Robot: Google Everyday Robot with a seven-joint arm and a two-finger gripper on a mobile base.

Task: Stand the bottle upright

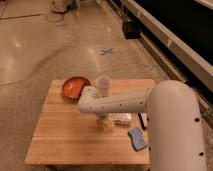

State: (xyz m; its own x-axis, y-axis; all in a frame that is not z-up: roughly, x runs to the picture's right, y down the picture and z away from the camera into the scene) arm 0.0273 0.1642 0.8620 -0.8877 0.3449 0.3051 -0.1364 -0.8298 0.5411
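Just on the near side of the plastic cup [103,85] on the wooden table [60,135], the gripper [104,123] points down at the tabletop, claw spread and pinching nothing. Near-right of the cup, beside the claw, the bottle [121,118] lies on its side. Farther near-right of the cup lies a blue sponge [136,139].

Smooth white arm [120,104], pale gripper [103,121] underneath
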